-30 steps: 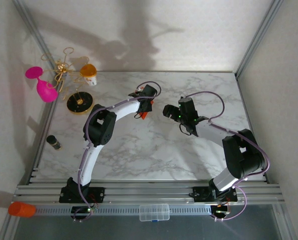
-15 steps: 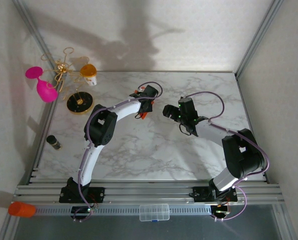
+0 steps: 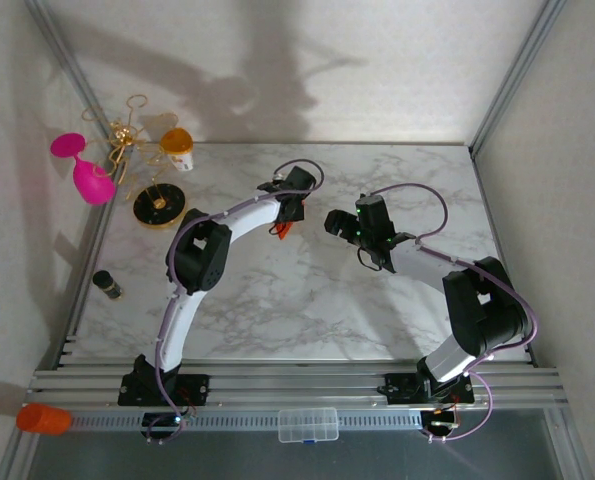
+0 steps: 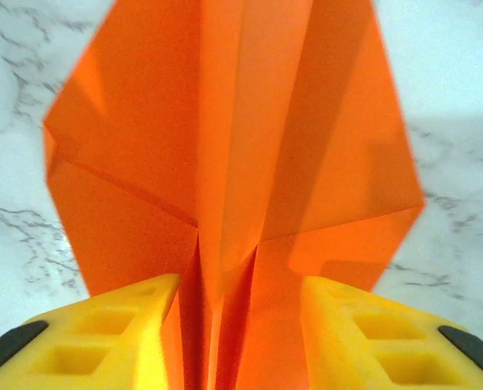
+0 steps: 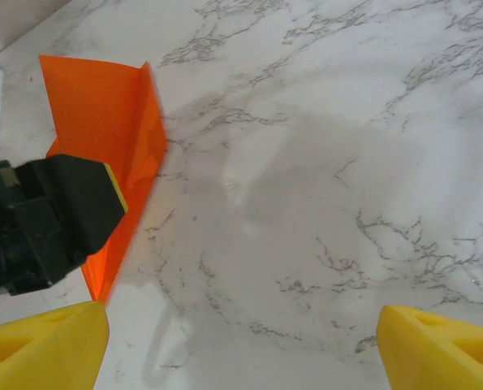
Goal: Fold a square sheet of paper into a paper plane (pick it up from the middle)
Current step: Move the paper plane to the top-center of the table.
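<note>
Left wrist view: the paper plane (image 4: 225,162) has its centre fold between the jaws of the left gripper (image 4: 239,288), likely to hold the crease; whether they pinch it I cannot tell. It lies mid-worktop (image 3: 377,320); the right gripper (image 5: 243,318) hangs open just to its right.

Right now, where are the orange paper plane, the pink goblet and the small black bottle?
paper plane (image 4: 225,154): left wrist view, on its centre fold.
pink goblet (image 3: 94,184): top external view, on its bowl.
small black bottle (image 3: 107,286): top external view, on its body.
</note>
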Tool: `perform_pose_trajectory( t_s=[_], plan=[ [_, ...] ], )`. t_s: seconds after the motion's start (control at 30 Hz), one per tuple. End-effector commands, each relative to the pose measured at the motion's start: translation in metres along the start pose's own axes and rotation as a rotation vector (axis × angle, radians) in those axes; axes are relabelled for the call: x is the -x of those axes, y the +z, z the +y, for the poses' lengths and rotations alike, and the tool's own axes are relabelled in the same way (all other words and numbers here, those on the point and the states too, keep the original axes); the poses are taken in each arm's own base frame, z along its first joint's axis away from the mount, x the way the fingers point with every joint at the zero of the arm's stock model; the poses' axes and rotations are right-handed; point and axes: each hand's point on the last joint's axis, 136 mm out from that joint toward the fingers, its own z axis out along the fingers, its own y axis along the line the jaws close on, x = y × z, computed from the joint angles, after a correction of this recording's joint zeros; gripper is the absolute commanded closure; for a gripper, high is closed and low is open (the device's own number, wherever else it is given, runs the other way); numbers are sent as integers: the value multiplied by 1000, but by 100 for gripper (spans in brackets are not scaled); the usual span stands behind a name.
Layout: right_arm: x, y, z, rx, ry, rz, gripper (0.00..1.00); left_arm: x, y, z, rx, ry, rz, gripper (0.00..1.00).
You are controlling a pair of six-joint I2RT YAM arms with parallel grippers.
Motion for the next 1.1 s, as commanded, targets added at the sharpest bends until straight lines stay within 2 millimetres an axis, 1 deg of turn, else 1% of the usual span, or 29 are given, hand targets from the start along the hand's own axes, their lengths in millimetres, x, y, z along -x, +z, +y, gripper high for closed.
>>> perform_pose_trajectory(
  t_s=[0.0,0.13,0.23,0.33,0.43,0.5,0.57,0.63,0.7,0.8,0.83,0.9,0.93,1.0,1.07],
  plan=[
    [2,3,1,4,13,-5,14,34,-47,-4,-40,-55,-90,54],
    [3,2,2,4,12,-8,13,42,-59,-1,-47,-77,-117,51],
    [7,0,2,-7,8,-18,12,52,-74,0,-66,-98,-147,49],
    [22,-7,4,-31,-23,-55,10,71,-105,6,-96,-136,-216,47],
    [47,-21,8,-62,-70,-128,7,91,-144,26,-114,-196,-316,42],
    [67,-34,10,-89,-109,-190,1,101,-169,50,-110,-247,-389,39],
    [85,-48,8,-125,-148,-257,1,105,-191,79,-81,-296,-464,32],
    [101,-63,2,-173,-182,-324,1,103,-210,111,-29,-337,-543,25],
    [114,-78,-12,-247,-206,-396,1,94,-222,148,35,-380,-608,15],
    [128,-102,-35,-353,-216,-501,1,70,-222,199,109,-445,-654,3],
    [130,-110,-43,-385,-214,-536,1,62,-222,214,132,-464,-666,1],
    [133,-130,-63,-463,-201,-628,1,37,-219,248,213,-493,-695,1],
    [133,-139,-70,-485,-198,-668,1,28,-219,261,238,-508,-712,1],
    [127,-153,-87,-508,-203,-742,1,7,-218,290,301,-536,-750,1],
    [120,-163,-104,-516,-189,-797,1,-11,-219,311,352,-550,-787,1]
  ],
)
